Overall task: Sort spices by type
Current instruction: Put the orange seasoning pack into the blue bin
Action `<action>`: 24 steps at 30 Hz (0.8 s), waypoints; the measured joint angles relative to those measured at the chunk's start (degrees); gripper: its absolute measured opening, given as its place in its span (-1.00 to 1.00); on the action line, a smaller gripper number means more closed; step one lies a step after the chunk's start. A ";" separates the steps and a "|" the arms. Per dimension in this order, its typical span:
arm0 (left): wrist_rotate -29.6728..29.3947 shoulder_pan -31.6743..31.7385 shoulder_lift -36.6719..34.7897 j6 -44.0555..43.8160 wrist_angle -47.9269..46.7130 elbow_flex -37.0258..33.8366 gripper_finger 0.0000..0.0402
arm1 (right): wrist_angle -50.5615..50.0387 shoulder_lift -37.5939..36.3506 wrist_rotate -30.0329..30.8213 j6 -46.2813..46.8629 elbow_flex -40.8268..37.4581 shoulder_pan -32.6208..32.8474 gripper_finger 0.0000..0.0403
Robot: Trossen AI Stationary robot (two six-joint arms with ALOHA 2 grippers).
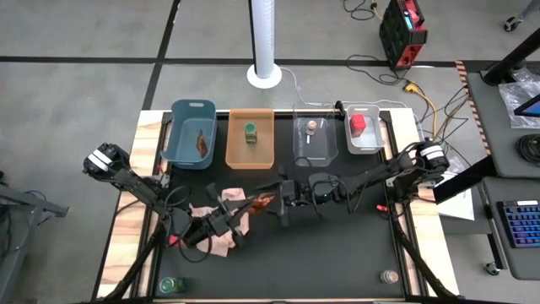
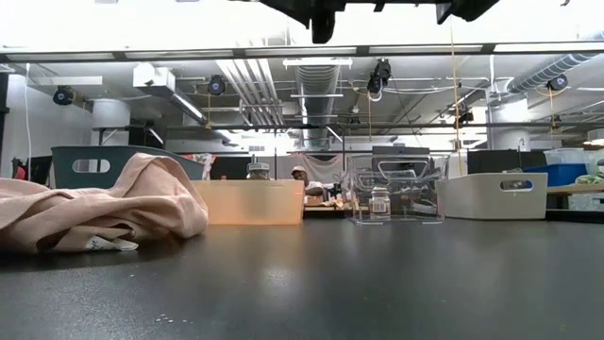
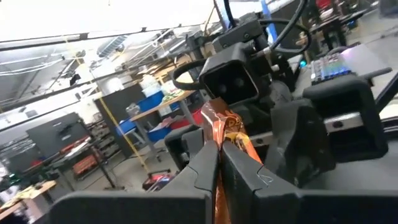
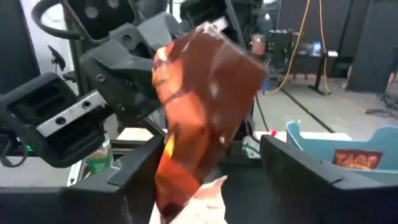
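Meeting mid-frame above the desk (image 1: 337, 253): left hand (image 3: 219, 163) pinched tight on an orange-brown foil packet (image 4: 199, 99); right hand (image 4: 205, 165) reaching in, fingers spread around that packet.

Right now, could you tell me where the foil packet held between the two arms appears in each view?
High view: foil packet at table centre, between both grippers, by the pink cloth.
Low view: not in it; the cloth shows at left.
Left wrist view: packet pinched edge-on.
Right wrist view: packet fills the centre, cloth below.

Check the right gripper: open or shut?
Open: the right gripper has its fingers apart either side of the foil packet.
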 joint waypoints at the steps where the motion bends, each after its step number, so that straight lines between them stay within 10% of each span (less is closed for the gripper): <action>1: 0.31 0.00 0.00 -0.04 -0.03 0.00 -1.00 | 0.06 0.12 -0.02 -0.30 0.02 0.00 0.22; 10: -0.54 0.33 0.00 -1.64 0.26 0.00 -0.94 | 0.31 1.02 0.01 -5.49 0.02 0.18 -0.83; 24: -19.18 -3.50 -0.83 3.25 -0.34 0.00 -0.14 | -33.74 -2.50 3.54 -6.09 6.86 1.03 -0.87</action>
